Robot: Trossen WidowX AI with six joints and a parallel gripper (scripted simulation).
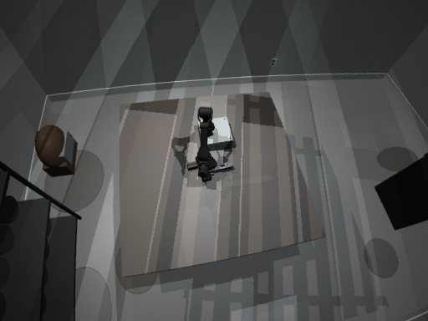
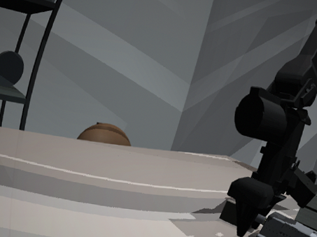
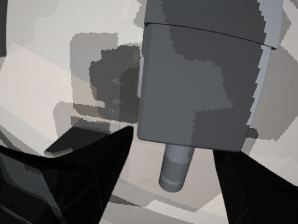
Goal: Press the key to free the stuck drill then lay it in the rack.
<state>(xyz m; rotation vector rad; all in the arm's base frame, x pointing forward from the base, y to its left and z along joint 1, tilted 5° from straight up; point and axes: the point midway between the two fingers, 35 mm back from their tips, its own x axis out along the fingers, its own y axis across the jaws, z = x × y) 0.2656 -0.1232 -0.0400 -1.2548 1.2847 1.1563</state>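
Poking out of the grey power tool (image 1: 226, 168) (image 2: 292, 235) (image 3: 192, 85), the drill (image 2: 260, 219) (image 3: 176, 167) sat between the pincer's (image 1: 205, 171) (image 2: 248, 230) (image 3: 173, 141) partly spread fingers, gaps either side. A small dark block (image 1: 192, 165) (image 2: 229, 212) was nearby on the worktop (image 1: 201, 226) (image 2: 115, 158), with a pale box (image 1: 221, 130) (image 2: 316, 207) near the tool.

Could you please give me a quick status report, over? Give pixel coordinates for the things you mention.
Pincer (image 1: 205, 178) (image 2: 249, 228) (image 3: 174, 137) open, astride grey rod (image 2: 260, 219) (image 3: 176, 170). Rod protruding from grey housing (image 1: 224, 168) (image 2: 294, 235) (image 3: 200, 90). Possible obstruction: dark block (image 1: 192, 165) (image 2: 227, 212) (image 3: 82, 134) close beside one finger.
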